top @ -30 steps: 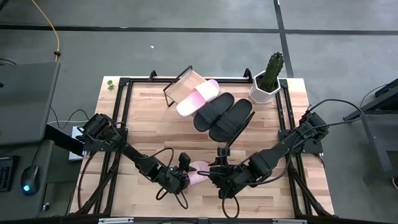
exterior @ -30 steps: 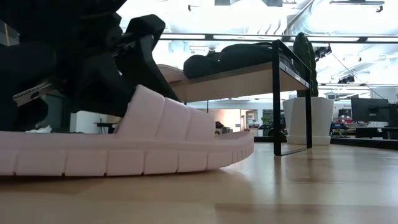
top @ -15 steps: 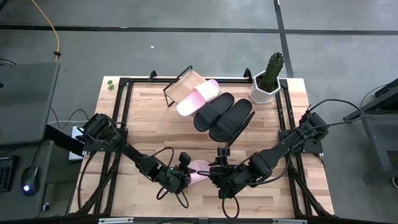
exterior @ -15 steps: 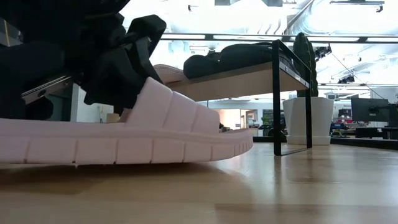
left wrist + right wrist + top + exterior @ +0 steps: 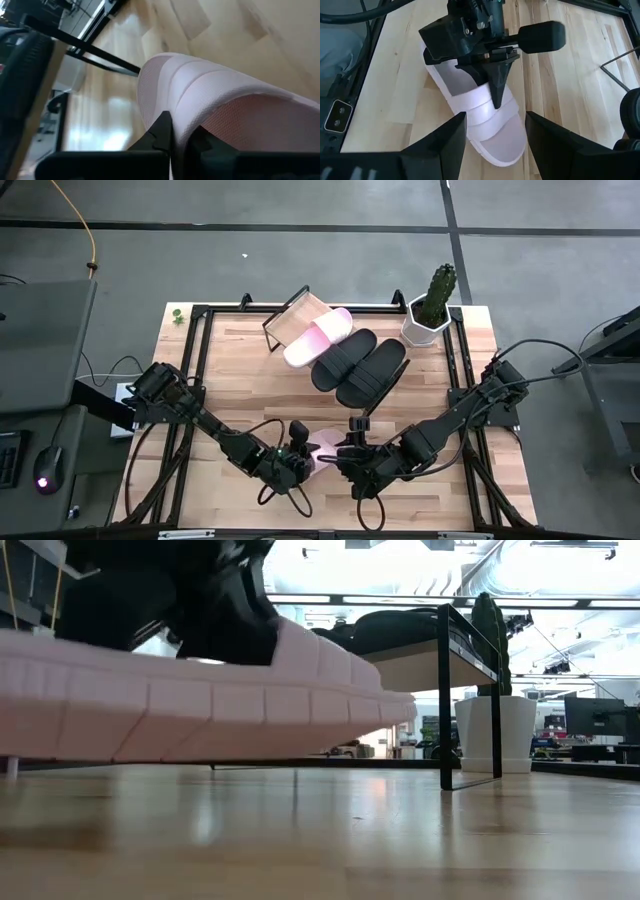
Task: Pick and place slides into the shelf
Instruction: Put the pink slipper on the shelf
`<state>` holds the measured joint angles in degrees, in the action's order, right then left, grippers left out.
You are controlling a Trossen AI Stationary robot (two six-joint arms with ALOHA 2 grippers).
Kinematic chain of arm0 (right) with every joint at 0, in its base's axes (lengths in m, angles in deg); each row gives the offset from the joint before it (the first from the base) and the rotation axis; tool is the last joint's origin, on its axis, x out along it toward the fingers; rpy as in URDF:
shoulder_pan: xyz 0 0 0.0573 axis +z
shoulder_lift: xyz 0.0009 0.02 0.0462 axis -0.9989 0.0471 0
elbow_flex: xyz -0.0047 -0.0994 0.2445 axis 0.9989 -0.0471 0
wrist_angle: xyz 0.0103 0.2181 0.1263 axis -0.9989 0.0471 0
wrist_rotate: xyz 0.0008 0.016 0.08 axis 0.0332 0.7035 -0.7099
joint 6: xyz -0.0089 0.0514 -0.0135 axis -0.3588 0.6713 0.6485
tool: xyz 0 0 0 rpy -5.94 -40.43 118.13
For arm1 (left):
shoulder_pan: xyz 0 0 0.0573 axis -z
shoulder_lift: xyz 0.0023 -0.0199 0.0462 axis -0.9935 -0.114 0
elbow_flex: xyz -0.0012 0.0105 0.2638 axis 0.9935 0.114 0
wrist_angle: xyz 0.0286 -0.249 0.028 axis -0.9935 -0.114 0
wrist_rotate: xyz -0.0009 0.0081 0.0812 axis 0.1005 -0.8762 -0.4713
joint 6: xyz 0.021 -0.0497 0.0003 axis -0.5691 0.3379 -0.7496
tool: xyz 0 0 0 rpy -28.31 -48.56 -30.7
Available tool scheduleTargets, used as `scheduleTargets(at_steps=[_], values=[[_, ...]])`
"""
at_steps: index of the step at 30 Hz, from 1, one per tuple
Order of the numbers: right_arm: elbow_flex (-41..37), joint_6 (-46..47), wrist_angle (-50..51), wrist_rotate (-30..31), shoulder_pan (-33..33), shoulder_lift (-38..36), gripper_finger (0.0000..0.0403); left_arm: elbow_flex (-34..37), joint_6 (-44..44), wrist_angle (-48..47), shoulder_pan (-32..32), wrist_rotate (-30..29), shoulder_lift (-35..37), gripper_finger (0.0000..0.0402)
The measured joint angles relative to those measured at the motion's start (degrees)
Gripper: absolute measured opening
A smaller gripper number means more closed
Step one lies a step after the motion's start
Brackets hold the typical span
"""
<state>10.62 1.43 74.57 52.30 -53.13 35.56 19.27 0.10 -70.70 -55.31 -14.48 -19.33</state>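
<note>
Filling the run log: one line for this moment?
left hand: shut on pink slide strap, lifted | right hand: open, beside | shelf: three slides

Bright overhead glare, blurred close foreground, soft shadows.

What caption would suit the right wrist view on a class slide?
Left gripper clamps the pink slide's strap above the wooden table, while the open right gripper waits alongside.

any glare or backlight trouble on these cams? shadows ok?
Low view: bright ceiling lights backlight the scene, so the left hand gripping the pink slide shows only as a silhouette; the table mirrors that light. Left wrist view: pale glare streaks on the table. High and right wrist views: even light, only soft shadows.
</note>
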Motion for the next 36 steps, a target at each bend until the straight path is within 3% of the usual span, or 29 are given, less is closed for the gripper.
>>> scheduleTargets(at_steps=[9, 23, 36], values=[[0.0, -3.3, 0.0, 2.6, 2.1, 0.0, 0.0193, -7.9, 3.2, -14.4, 0.0, -5.5, 0.0, 0.0013], [0.0, -7.8, -0.5, 5.3, 3.8, 0.0, 0.0193, -17.2, 3.4, -23.2, -0.1, -13.1, 0.1, 0.0017], [0.0, -11.9, -3.0, 9.8, 6.4, 0.0, 0.0193, -27.3, 6.7, -39.1, -0.1, -16.4, 0.1, 0.0015]])
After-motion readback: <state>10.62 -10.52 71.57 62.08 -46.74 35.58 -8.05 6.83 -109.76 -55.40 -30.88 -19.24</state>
